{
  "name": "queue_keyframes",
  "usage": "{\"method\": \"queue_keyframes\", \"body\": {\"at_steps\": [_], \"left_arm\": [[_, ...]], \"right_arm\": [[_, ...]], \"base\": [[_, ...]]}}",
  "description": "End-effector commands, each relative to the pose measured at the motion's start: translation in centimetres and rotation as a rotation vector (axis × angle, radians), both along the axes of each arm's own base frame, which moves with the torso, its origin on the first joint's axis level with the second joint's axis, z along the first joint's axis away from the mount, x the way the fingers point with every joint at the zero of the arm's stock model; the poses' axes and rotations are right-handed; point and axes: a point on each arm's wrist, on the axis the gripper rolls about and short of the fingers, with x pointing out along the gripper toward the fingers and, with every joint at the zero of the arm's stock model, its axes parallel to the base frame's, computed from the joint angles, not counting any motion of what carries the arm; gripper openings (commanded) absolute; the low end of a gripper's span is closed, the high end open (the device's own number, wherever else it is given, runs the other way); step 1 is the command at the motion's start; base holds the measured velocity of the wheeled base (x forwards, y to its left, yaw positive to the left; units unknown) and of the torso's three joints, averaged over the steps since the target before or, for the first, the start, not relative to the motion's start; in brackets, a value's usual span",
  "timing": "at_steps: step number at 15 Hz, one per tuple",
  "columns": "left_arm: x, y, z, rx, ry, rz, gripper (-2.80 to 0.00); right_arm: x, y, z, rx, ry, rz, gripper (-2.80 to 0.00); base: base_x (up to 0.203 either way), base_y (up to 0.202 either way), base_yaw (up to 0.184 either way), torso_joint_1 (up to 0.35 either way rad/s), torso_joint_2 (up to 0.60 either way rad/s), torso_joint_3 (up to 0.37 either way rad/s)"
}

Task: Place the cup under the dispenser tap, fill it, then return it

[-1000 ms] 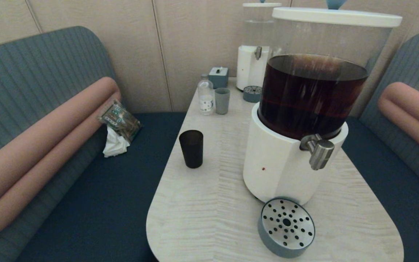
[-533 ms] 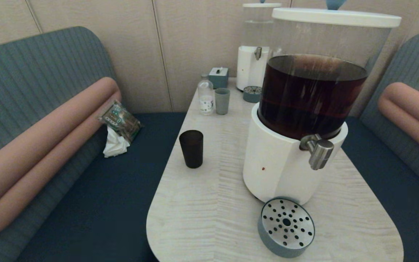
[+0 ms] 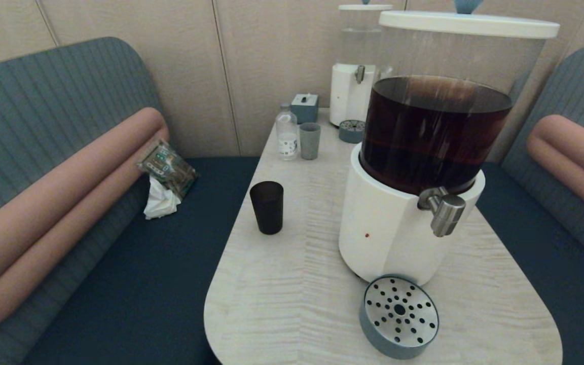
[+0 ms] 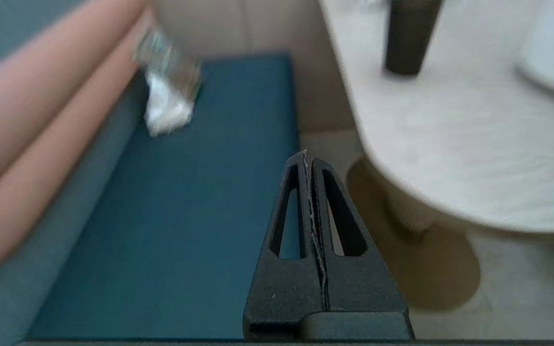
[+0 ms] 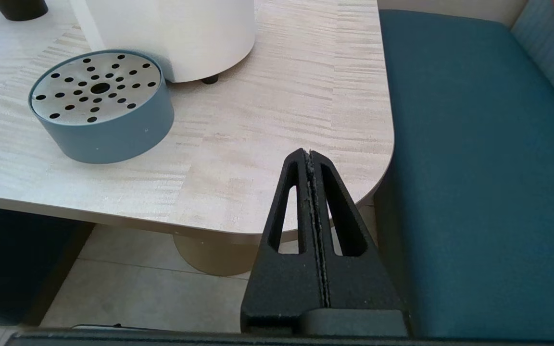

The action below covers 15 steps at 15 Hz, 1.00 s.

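Note:
The matte black cup point(image 3: 266, 207) stands upright on the pale table point(image 3: 282, 299), left of the big dispenser point(image 3: 426, 147) that holds dark brown liquid. Its steel tap point(image 3: 444, 210) juts from the white base above a round grey drip tray point(image 3: 399, 315). Neither arm shows in the head view. In the left wrist view the left gripper point(image 4: 305, 154) hangs shut and empty over the blue bench seat, below and short of the cup point(image 4: 408, 36). In the right wrist view the right gripper point(image 5: 308, 154) is shut and empty at the table's near right corner, right of the drip tray point(image 5: 99, 103).
At the back of the table stand a grey-blue cup point(image 3: 309, 140), a small clear bottle point(image 3: 287, 133), a grey box point(image 3: 304, 107) and a smaller clear-liquid dispenser point(image 3: 357, 76) with its own tray point(image 3: 351, 130). A wrapper and tissue point(image 3: 164, 175) lie on the left bench.

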Motion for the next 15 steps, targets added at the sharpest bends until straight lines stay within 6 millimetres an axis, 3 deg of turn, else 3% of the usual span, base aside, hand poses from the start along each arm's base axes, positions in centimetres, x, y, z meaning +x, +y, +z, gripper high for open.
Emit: {"method": "queue_keyframes", "body": {"at_steps": [1,4,15], "left_arm": [[-0.12,0.08,-0.23,0.000,0.041,0.039,-2.80],[0.04,0.16,-1.07,-0.001,0.088,0.072,-2.80],[0.06,0.16,-1.08,-0.008,0.084,0.072,-2.80]], "right_arm": [[0.01,0.00,0.00,0.000,0.002,0.000,-2.80],[0.01,0.00,-0.03,0.000,0.002,0.000,-2.80],[0.01,0.00,-0.02,0.000,0.001,0.000,-2.80]], "base": [[0.000,0.000,0.000,0.000,0.00,0.000],[0.000,0.000,0.000,0.000,0.00,0.000],[0.000,0.000,0.000,0.000,0.00,0.000]]}}
